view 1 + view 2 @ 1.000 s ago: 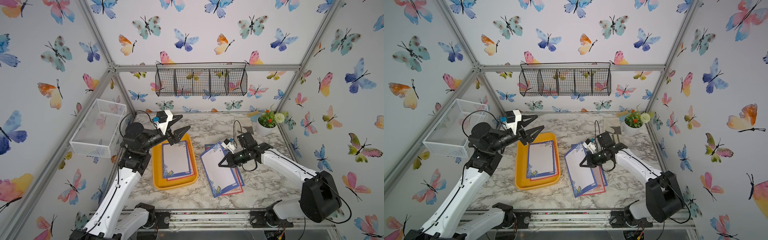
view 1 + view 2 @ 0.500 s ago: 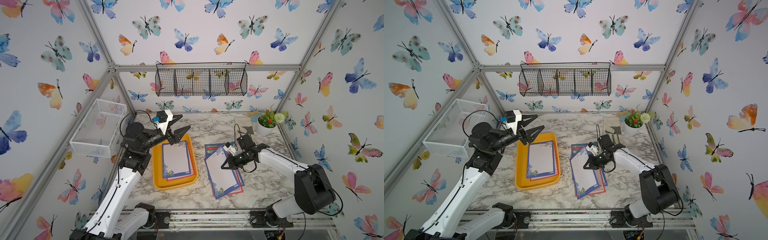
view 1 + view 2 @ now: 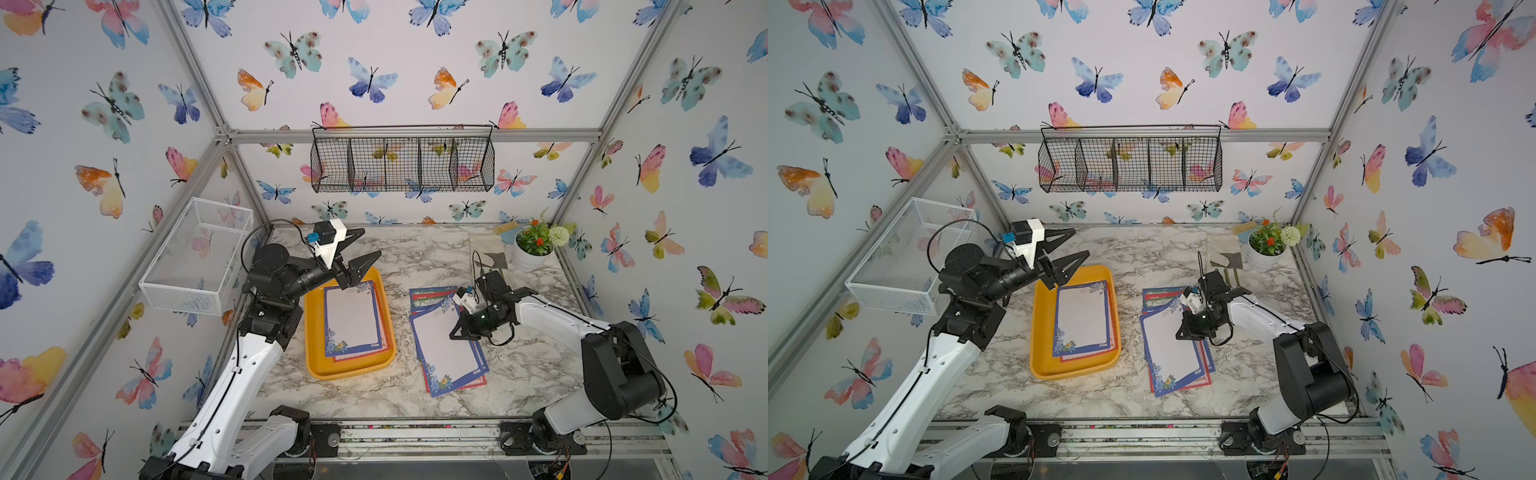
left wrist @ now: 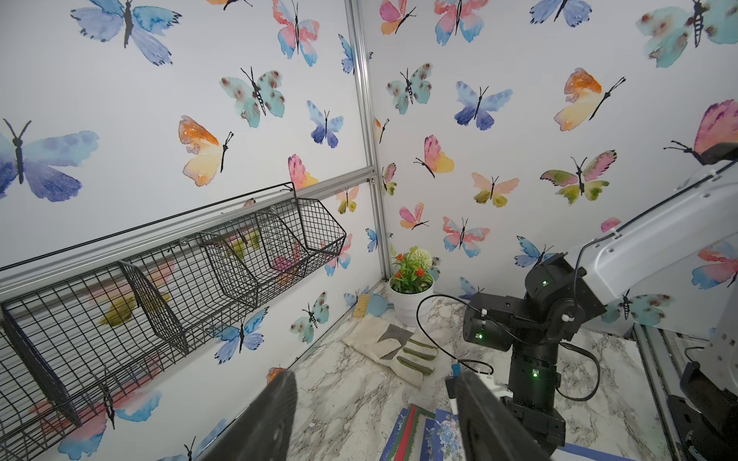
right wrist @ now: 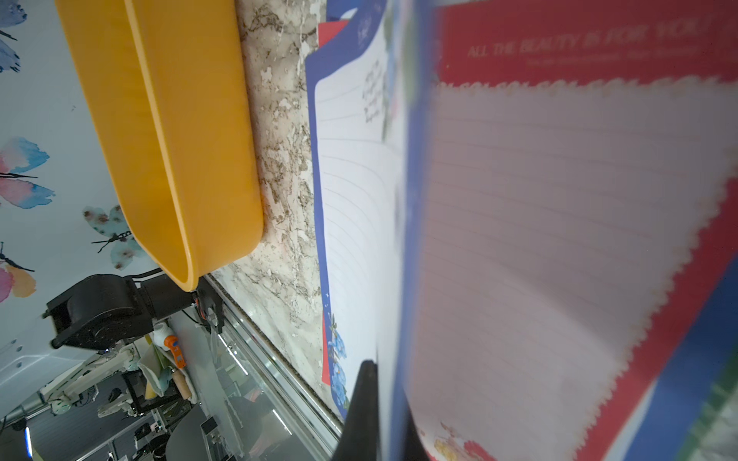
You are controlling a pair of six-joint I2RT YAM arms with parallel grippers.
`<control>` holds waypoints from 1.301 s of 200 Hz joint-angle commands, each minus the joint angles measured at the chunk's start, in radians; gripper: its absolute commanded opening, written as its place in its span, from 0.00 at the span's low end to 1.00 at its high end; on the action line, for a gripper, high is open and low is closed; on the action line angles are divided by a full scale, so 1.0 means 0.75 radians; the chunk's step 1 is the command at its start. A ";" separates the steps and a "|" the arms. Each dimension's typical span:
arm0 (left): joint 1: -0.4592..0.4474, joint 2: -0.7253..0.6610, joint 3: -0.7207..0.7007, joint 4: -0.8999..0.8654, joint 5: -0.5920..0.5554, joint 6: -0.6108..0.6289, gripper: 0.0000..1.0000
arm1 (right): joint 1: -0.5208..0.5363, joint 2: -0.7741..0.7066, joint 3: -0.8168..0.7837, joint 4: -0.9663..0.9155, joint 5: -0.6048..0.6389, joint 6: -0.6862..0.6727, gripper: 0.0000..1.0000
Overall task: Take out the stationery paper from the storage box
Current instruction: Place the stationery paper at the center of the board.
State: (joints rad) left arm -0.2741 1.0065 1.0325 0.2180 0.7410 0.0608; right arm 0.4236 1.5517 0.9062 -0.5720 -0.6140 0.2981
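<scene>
- I see both top views from high at the front, looking down on the whole marble table [image 3: 374,399]; they overlap almost fully.
- My left wrist camera looks across at the black wire basket [image 4: 179,279] and the right arm [image 4: 659,223].
- My right wrist camera sits very close to the stationery paper [image 5: 559,239], with the storage box [image 5: 179,139] alongside.

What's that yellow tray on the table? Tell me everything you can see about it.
The storage box is a shallow yellow-orange tray, plastic-looking, with rounded corners and a low rim. It lies flat on the marble table, before the left arm. Inside lie stacked letter sheets: a blue-bordered sheet on top, a red-bordered one peeking out beneath. The open left gripper hangs over its far end, seemingly clear of it. A pile of sheets lies beside it, apart.
</scene>
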 commanded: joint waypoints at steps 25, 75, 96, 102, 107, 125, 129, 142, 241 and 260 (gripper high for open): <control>-0.001 0.002 0.024 -0.004 -0.012 0.005 0.66 | -0.013 0.043 -0.022 -0.050 0.116 -0.030 0.04; -0.001 0.002 0.023 -0.004 -0.015 0.007 0.67 | -0.015 0.070 -0.022 -0.046 0.139 -0.029 0.09; -0.001 0.002 0.023 -0.004 -0.017 0.007 0.68 | -0.016 0.077 -0.020 -0.046 0.143 -0.027 0.19; -0.001 0.002 0.022 -0.004 -0.017 0.007 0.68 | -0.017 0.079 -0.018 -0.050 0.149 -0.025 0.23; -0.001 0.002 0.024 -0.004 -0.017 0.007 0.68 | -0.017 0.080 -0.014 -0.055 0.158 -0.025 0.28; -0.001 0.002 0.024 -0.004 -0.018 0.007 0.68 | -0.017 0.079 -0.005 -0.078 0.211 -0.020 0.41; -0.001 0.002 0.024 -0.004 -0.019 0.008 0.68 | -0.017 0.079 -0.003 -0.083 0.228 -0.020 0.44; -0.001 0.000 0.023 -0.004 -0.020 0.009 0.68 | -0.017 0.075 0.005 -0.111 0.307 -0.011 0.51; -0.001 0.000 0.024 -0.006 -0.029 0.009 0.70 | -0.018 -0.008 0.139 -0.252 0.793 0.013 0.72; -0.001 0.002 0.024 -0.006 -0.045 0.010 0.71 | -0.018 -0.015 0.178 -0.255 0.833 0.020 0.73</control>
State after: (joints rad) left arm -0.2741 1.0073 1.0325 0.2180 0.7284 0.0628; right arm 0.4175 1.5665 0.9955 -0.7227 -0.0864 0.2993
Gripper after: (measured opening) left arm 0.702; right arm 0.725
